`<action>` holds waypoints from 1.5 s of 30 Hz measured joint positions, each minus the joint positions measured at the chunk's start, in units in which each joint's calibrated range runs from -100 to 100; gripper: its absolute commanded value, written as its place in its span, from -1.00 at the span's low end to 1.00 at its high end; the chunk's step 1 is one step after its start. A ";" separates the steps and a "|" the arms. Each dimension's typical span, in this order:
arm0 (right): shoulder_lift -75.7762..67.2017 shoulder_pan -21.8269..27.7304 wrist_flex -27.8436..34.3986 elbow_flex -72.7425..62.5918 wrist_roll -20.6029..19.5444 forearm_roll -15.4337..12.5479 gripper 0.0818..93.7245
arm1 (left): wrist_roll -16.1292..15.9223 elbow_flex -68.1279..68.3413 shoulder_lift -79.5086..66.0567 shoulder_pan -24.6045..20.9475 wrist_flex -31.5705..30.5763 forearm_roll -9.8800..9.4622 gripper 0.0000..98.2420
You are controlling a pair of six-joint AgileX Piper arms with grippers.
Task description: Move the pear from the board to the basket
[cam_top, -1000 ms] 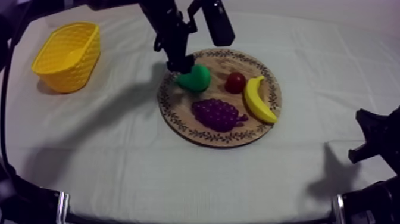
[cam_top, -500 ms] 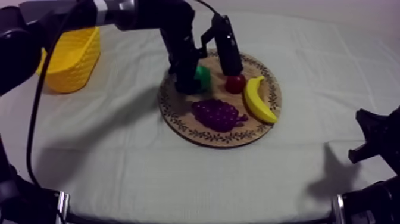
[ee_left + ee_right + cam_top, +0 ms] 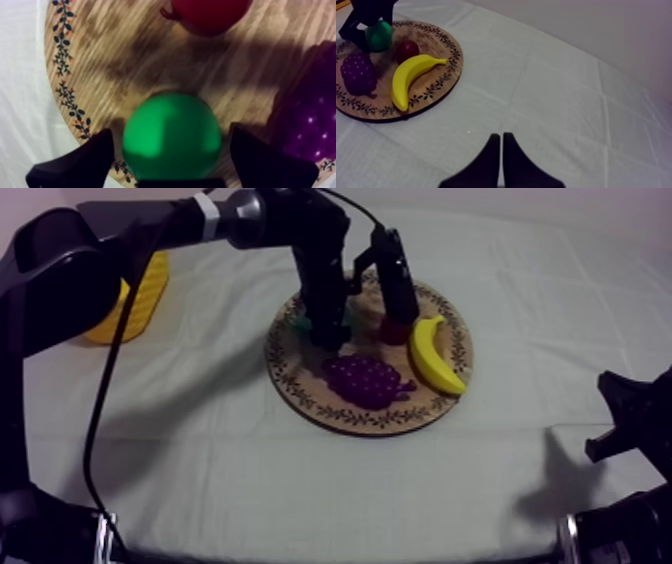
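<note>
On the wooden board, close to its rim, the pear is straddled by the wide-open left gripper; if gripped off-centre, it could be squeezed out toward the red fruit.

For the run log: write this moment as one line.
left gripper: open around pear on wooden board | right gripper: shut, over cloth | stage: pear not yet gripped

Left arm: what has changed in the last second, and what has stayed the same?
The left claw came down over the green toy pear on the round wooden board and now straddles it, fingers apart, not yet gripping. The pear, the board, the yellow basket and the right claw stayed put.
</note>
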 measured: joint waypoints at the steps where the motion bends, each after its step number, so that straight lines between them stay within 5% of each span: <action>1: 0.00 0.00 0.00 0.00 0.00 0.00 -0.99 | 0.03 -0.61 0.55 0.00 0.39 -0.06 0.65; 8: 0.00 0.00 0.00 0.00 0.00 0.00 -0.99 | -0.19 -3.59 2.74 -0.09 2.33 -0.07 0.07; 13: 0.00 -0.04 0.00 0.00 0.00 0.00 -0.99 | 0.81 -2.47 1.65 -0.45 2.46 0.09 -0.13; 24: 0.00 -0.08 0.00 0.00 0.00 0.00 -0.99 | 3.45 8.47 -14.73 -4.95 2.96 0.97 -0.19; 35: 0.00 -0.08 0.00 0.00 0.00 0.00 -0.99 | 3.41 5.87 -35.71 -18.84 8.72 0.50 -0.10; 42: 0.00 -0.08 0.00 0.00 0.00 0.00 -0.99 | 3.40 7.38 -33.47 -26.45 7.04 0.35 -0.05; 45: 0.00 -0.08 0.00 0.00 0.00 0.00 -0.99 | 3.90 9.21 -31.19 -28.65 4.67 0.63 0.18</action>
